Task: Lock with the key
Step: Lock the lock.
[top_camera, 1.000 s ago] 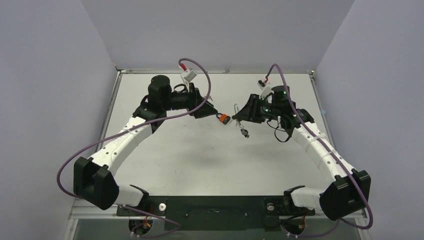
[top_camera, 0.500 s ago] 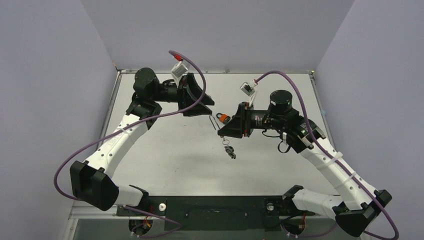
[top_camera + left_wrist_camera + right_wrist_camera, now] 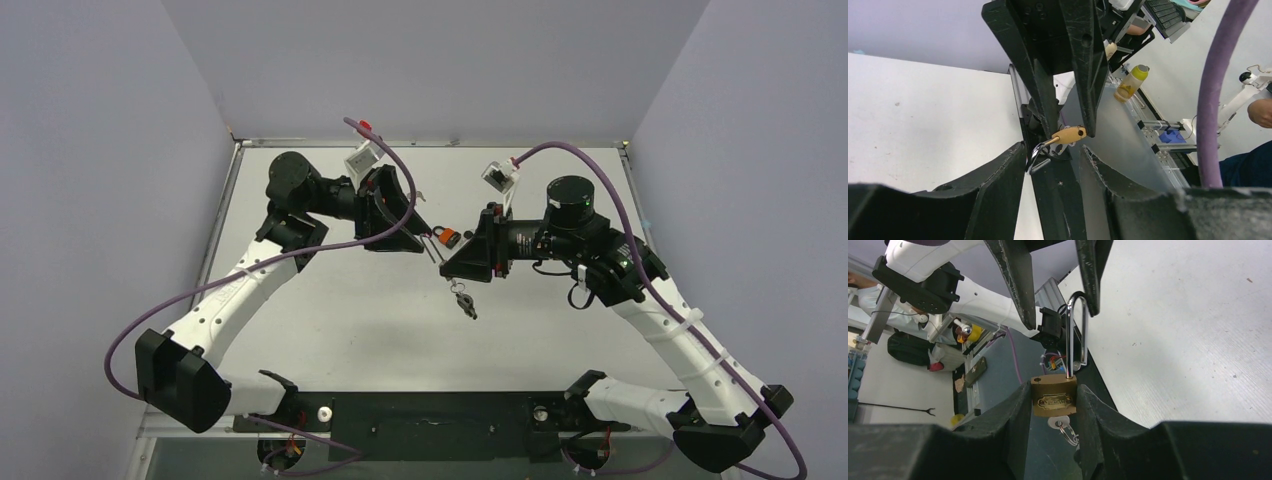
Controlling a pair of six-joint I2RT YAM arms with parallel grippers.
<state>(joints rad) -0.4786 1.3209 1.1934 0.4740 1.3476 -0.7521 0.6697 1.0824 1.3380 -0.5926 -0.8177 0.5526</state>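
Padlock (image 3: pixel 1054 399): brass body clamped by its sides in the right gripper (image 3: pixel 1053 390), jaws closed on it; held in the air over the far middle of the desk (image 3: pixel 400 330), between the two arms. Shackle (image 3: pixel 1069 335): raised and open; one leg seated in the body, the free leg ending short of it and, so far as the right wrist view shows, swung away from its socket, out past the side of the body. Key (image 3: pixel 1058 421): seated in the cylinder at the end opposite the shackle; key ring (image 3: pixel 1068 434) dangling from it. Left gripper (image 3: pixel 1052 150): jaws apart, straddling the crown of the shackle, clamped on nothing; one finger lies against or just beside the crown; contact cannot be confirmed.

Assessment: the step in hand is seating the shackle. Recommended: bring the left jaws square onto the crown and turn the shackle about its seated leg until the free leg is over its socket, then press straight along the legs toward the body. The right jaws take the whole thrust on smooth brass; the body may slide back toward the key, so push slowly and grip firmly. Keep the ring clear of both jaws; the key needs free access for turning afterwards, and only the left gripper is free for that.
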